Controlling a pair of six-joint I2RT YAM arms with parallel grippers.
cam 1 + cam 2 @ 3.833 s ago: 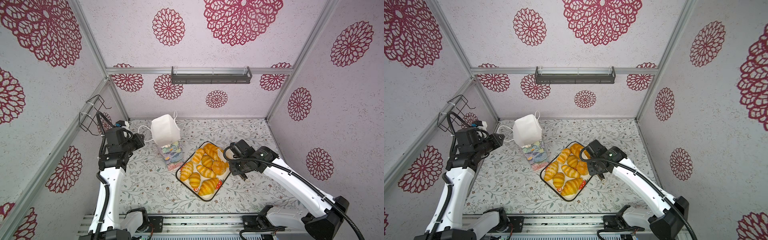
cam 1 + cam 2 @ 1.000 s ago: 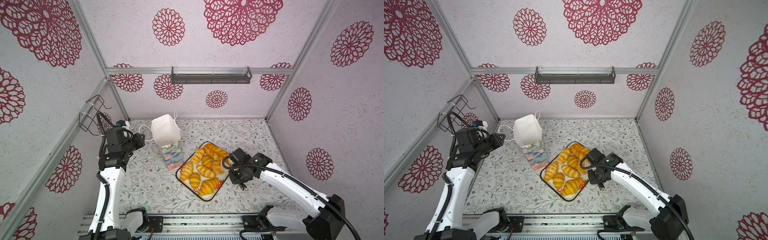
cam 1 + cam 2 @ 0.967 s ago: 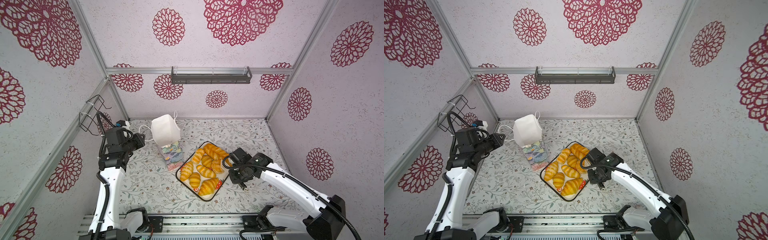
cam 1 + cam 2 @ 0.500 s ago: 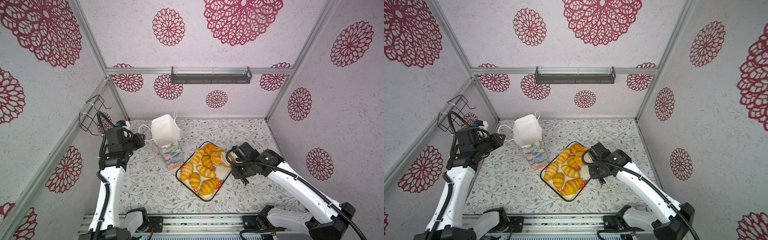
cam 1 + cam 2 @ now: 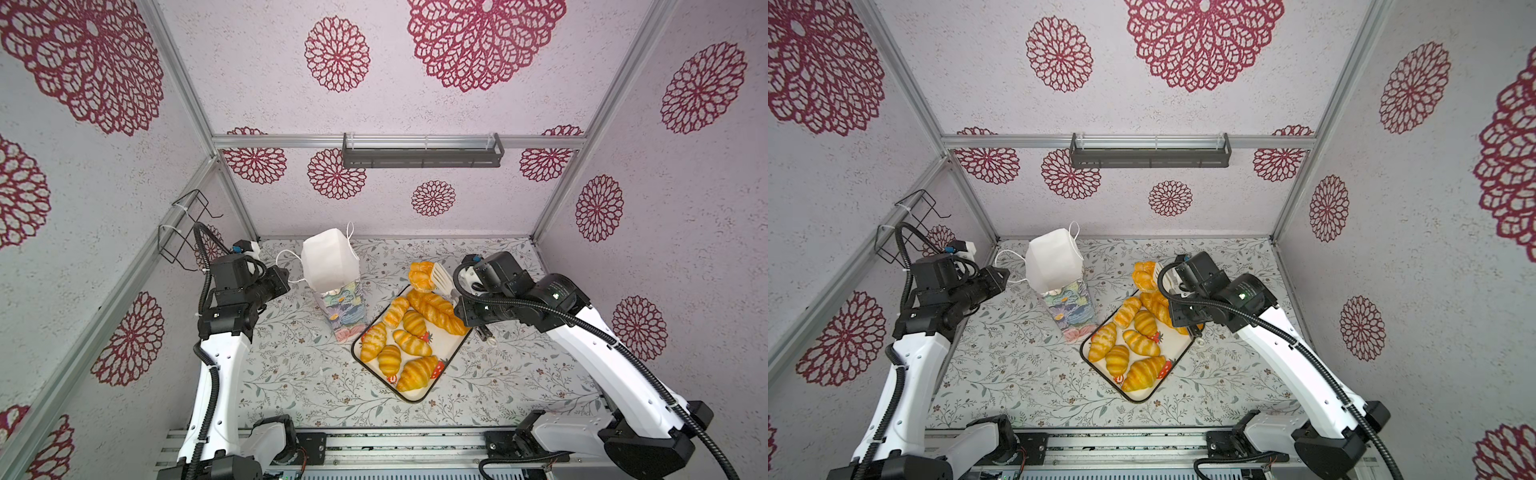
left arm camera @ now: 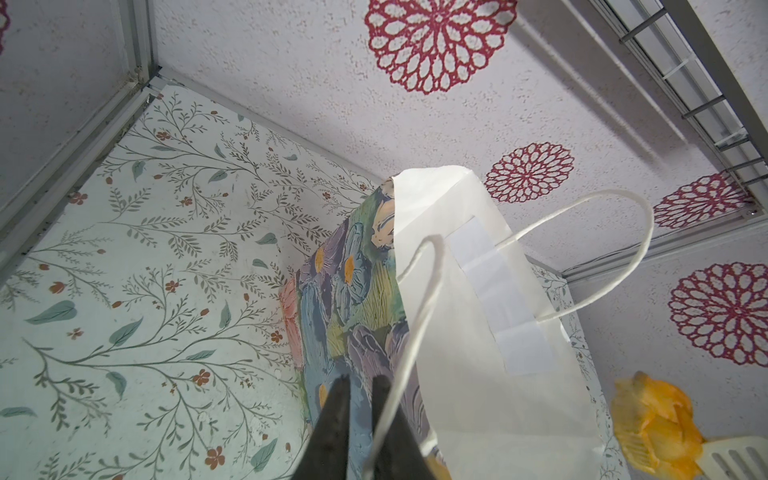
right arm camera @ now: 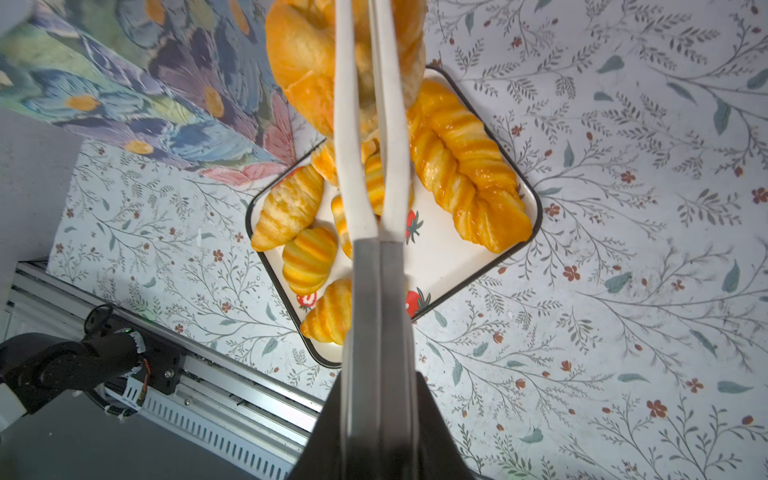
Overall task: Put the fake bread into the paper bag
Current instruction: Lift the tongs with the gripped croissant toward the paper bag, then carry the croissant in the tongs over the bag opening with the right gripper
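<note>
Bun: one round fake bread (image 5: 420,275), clamped in white tongs (image 7: 357,124), hangs above the tray's far corner, toward the table's (image 5: 316,374) back edge. It is right of the paper bag and not yet over its mouth.
Right arm: the right gripper (image 7: 374,395) is closed tight on the tongs' handle.
Left arm: the left gripper (image 6: 361,380) has its jaws narrow beside the near cord handle (image 6: 419,316). Whether the cord is pinched cannot be told.
Bag: one paper bag (image 5: 330,266), upright near the back edge, left of centre, mouth open; no bread seen inside.
Tray: one tray (image 5: 446,347), mid-table, carrying six croissants (image 5: 417,374) and one twisted loaf (image 5: 434,311).
Count: eight breads in sight; two cord handles.
Handling: the glossy pieces look light and probably slippery, so grip across the thick middle. The thin bag looks apt to tip and likely needs steadying.
</note>
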